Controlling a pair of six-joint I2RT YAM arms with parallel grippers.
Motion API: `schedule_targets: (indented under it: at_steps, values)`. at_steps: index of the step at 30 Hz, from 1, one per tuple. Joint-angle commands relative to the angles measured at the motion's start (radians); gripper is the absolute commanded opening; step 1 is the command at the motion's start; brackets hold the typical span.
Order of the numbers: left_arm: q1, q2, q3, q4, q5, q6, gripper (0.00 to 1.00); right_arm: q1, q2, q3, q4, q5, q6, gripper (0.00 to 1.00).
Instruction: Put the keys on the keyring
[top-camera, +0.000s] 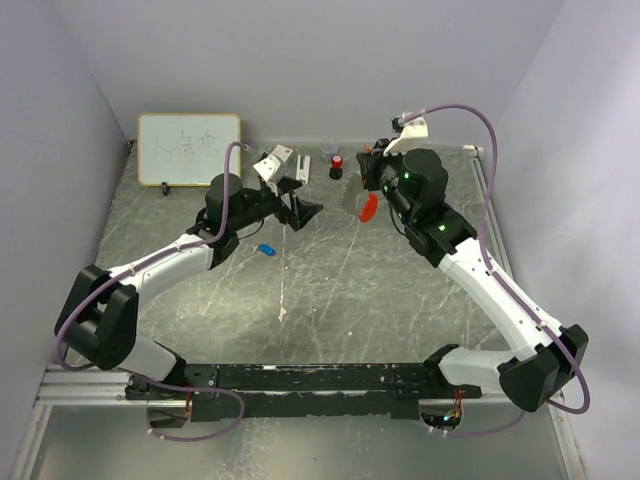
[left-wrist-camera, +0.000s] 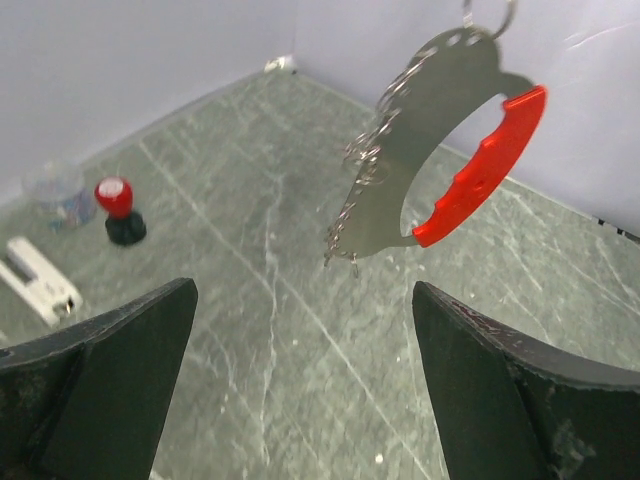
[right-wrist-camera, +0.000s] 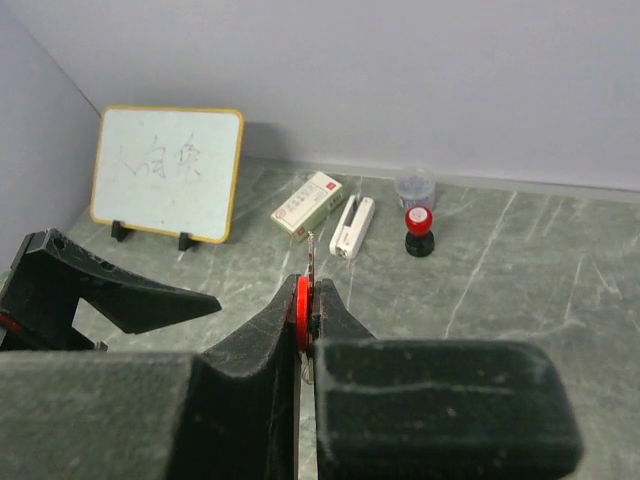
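Observation:
My right gripper (top-camera: 368, 190) is shut on the keyring (top-camera: 366, 207) and holds it in the air at the back of the table. In the right wrist view the red strap (right-wrist-camera: 303, 300) sits edge-on between the closed jaws of that gripper (right-wrist-camera: 312, 290). In the left wrist view the keyring hangs ahead, with its red strap (left-wrist-camera: 480, 170), grey strip (left-wrist-camera: 420, 150) and thin metal rings. My left gripper (top-camera: 305, 208) (left-wrist-camera: 304, 290) is open and empty, facing the keyring from the left. The blue-headed key (top-camera: 265, 248) lies on the table under the left arm. The red-headed key is not visible.
A whiteboard (top-camera: 189, 149) stands at the back left. A small box (right-wrist-camera: 308, 203), a white stapler (right-wrist-camera: 352, 227), a red-and-black bottle (top-camera: 337, 166) and a clear cup (right-wrist-camera: 416, 183) stand along the back wall. Walls enclose the table on three sides.

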Motion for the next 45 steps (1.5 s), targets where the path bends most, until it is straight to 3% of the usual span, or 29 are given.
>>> schedule_targets:
  at_steps: [1, 5, 11, 23, 36, 45]
  values:
    - [0.022, -0.026, -0.058, 0.006, -0.06, -0.071, 1.0, -0.003, -0.036, -0.036, 0.012, 0.029, -0.013, 0.0]
    - [0.026, -0.032, -0.1, 0.018, -0.076, -0.087, 0.99, -0.003, -0.053, -0.071, 0.028, 0.03, -0.005, 0.0]
    - [0.026, -0.01, -0.099, -0.019, -0.048, -0.078, 0.8, -0.003, -0.057, -0.106, 0.054, 0.011, 0.009, 0.0]
    - [0.028, -0.025, -0.122, -0.022, -0.074, -0.071, 0.82, -0.003, -0.02, -0.132, 0.06, 0.002, 0.017, 0.0]
    - [0.041, -0.182, -0.219, -0.005, -0.264, -0.085, 0.84, 0.002, 0.004, -0.243, 0.051, -0.049, 0.075, 0.0]
    - [0.046, -0.176, -0.225, 0.0, -0.252, -0.091, 0.84, 0.005, 0.047, -0.293, 0.048, -0.056, 0.094, 0.0]
